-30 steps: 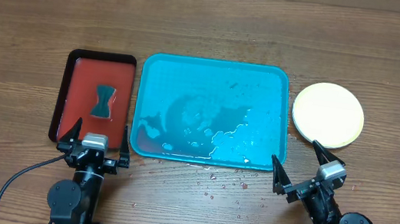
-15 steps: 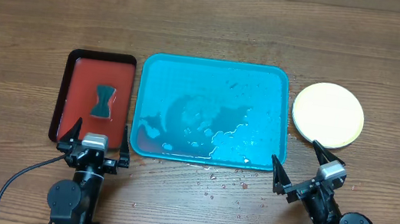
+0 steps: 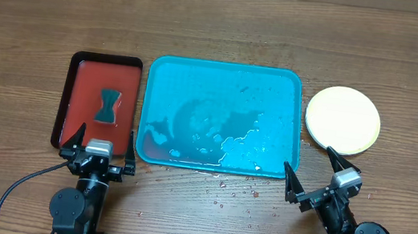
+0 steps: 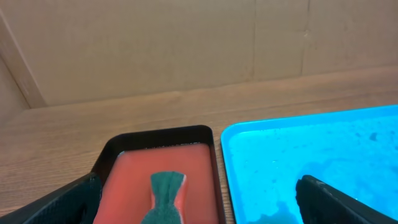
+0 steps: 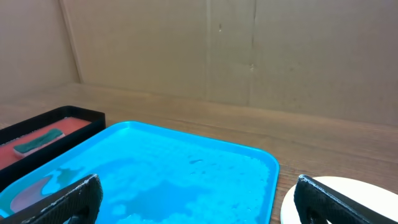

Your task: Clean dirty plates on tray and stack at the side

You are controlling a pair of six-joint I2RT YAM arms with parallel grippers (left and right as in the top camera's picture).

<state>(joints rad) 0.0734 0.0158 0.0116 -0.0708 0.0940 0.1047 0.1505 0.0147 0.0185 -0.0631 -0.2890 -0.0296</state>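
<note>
The turquoise tray lies in the middle of the table, wet with foam and puddles, no plate on it; it shows too in the left wrist view and the right wrist view. The plates sit stacked right of the tray, a whitish top with a yellow-green rim showing; the stack's edge appears at lower right. My left gripper rests open near the table's front edge, below the red tray. My right gripper stands open between the tray's front right corner and the plates. Neither holds anything.
A red black-rimmed tray lies left of the turquoise one, with a dark green bow-shaped sponge in it, also seen as the sponge from the left wrist. Water drops speckle the wood before the tray. A cardboard wall stands behind the table.
</note>
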